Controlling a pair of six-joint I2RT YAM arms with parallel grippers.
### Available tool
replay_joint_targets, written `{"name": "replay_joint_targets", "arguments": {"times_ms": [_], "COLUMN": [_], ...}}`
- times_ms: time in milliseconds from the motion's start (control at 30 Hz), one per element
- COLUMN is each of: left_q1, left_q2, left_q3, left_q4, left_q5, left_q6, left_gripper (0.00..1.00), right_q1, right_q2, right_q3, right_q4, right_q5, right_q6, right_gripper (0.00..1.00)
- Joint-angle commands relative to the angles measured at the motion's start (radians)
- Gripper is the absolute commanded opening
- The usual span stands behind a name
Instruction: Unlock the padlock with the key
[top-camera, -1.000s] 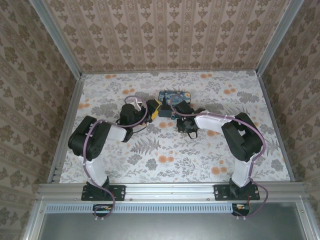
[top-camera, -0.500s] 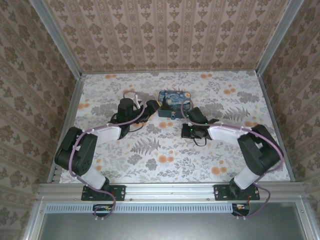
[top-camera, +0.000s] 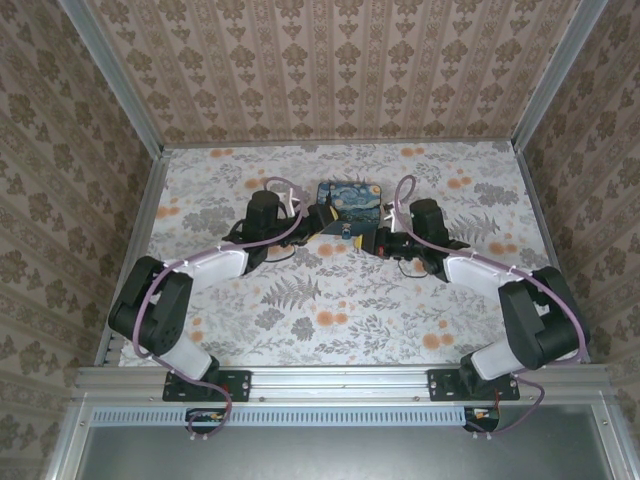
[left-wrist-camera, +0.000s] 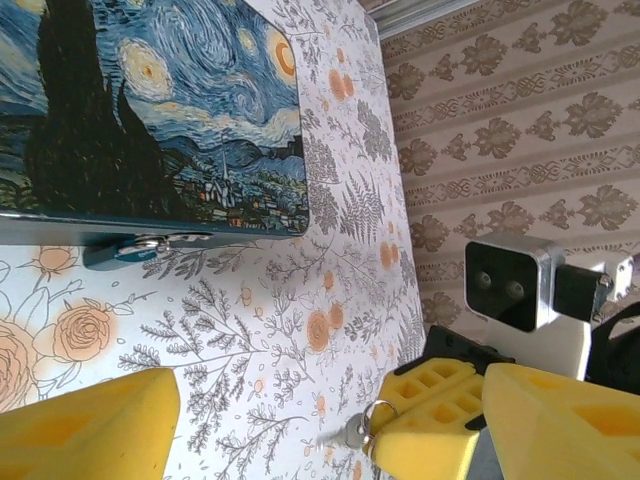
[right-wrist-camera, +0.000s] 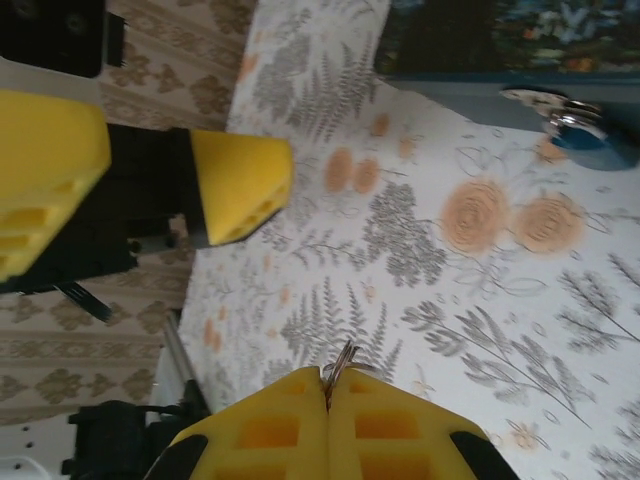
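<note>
- Left pincer (top-camera: 312, 222): we record the jaws standing wide and holding nothing. Its two yellow fingers (left-wrist-camera: 90, 425) sit at the bottom corners of the left wrist view, with the key showing between them over the floral table (top-camera: 330, 320).
- Right pincer (right-wrist-camera: 328, 385): we note it is fully closed, yellow pads pressed flat together. A thin wire key ring (right-wrist-camera: 340, 358) sticks out of the seam at the tips.
- Key (left-wrist-camera: 347, 432): small and silvery, it hangs on its ring at the tip of the right pincer. It is well above the table, between the spread fingers of the left pincer and nearer that pincer's right finger.
- Padlock (left-wrist-camera: 138, 247): we list a tiny lock, silvery with a bluish part, hanging from the tin's front clasp. It is ahead of both pincers and touched by neither, and it rests against the near wall of the tin. From the right pincer it shows well ahead of the closed tips (right-wrist-camera: 572, 125).
- Blue tin (top-camera: 348, 197): night-sky print on the lid. It lies flat directly beyond the two pincers, which face each other in front of it.
- Whether the key is aligned with the lock we cannot tell.
</note>
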Motion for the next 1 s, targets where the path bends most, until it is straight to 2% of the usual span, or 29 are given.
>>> {"name": "replay_joint_targets", "arguments": {"times_ms": [0,267,733,967], "left_q1": [0.0,-0.022,-0.088,-0.105], "left_q2": [-0.021,0.013,0.242,0.31], "left_q3": [-0.001,-0.025,-0.063,-0.066], "left_q4": [0.022,0.104,0.549,0.723], "left_q5": [0.012,-0.031,-0.038,-0.088], "left_q6": [-0.027,-0.152,-0.592,-0.711], "left_gripper": [0.8,0.79,0.78,0.78], "right_q1": [-0.005,-0.006,-0.001,0.012], "right_q2": [0.043,0.085,0.076,0.094], "right_q3": [0.005,0.009,0.044,0.052], "right_q4": [0.184,0.296,0.301,0.301], "right_q5": [-0.085,-0.082,-0.073,-0.071], "right_q6": [0.106,0.189,0.216,0.215], "right_gripper": [0.0,0.0,0.0,0.0]}}
